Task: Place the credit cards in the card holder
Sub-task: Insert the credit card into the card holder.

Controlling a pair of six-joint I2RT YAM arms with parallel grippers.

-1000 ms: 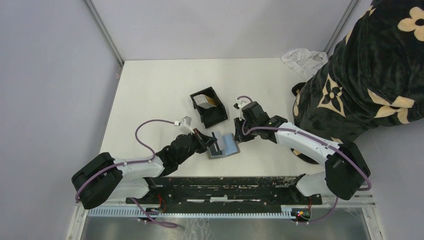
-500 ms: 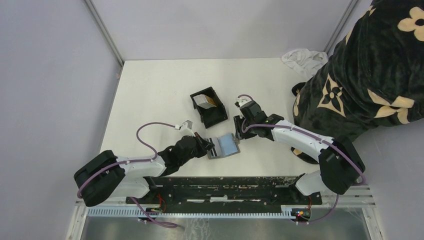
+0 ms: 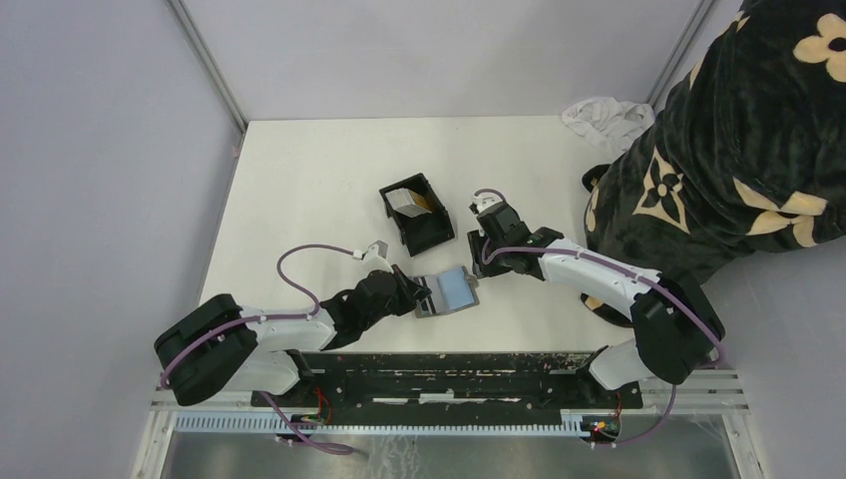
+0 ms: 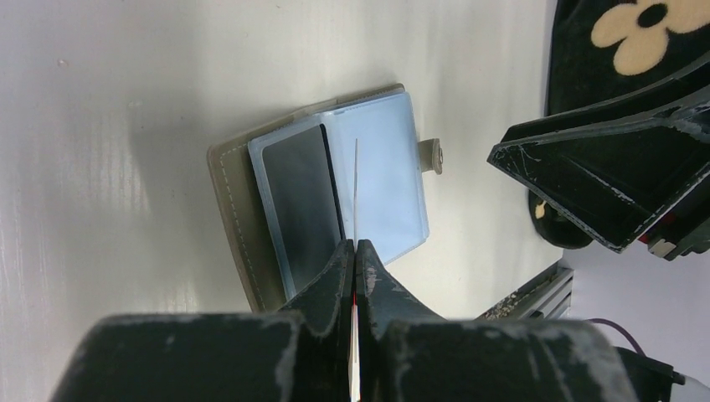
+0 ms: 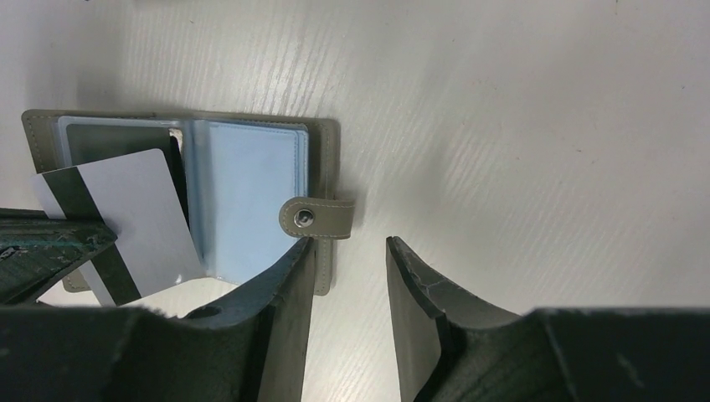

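A khaki folding card holder [image 3: 451, 291] with clear blue sleeves lies open on the table; it also shows in the left wrist view [image 4: 293, 197] and the right wrist view [image 5: 251, 188]. My left gripper [image 3: 419, 294] [image 4: 353, 247] is shut on a whitish credit card with a dark stripe [image 5: 138, 213], seen edge-on [image 4: 356, 184] over the holder's fold. My right gripper [image 3: 476, 267] [image 5: 347, 251] is open and empty at the holder's snap-tab [image 5: 314, 218] edge. A black open-top box [image 3: 417, 213] behind contains a silver card [image 3: 403, 203] and a tan-gold card [image 3: 425, 204].
A dark flowered blanket [image 3: 738, 150] fills the right side, with a white cloth [image 3: 604, 115] at the back right. The black rail [image 3: 449, 374] runs along the near edge. Grey walls enclose the table [image 3: 319, 170].
The holder's pages, partly raised before, now lie flat and open. My left gripper has moved down slightly with the card. My right gripper has shifted a little.
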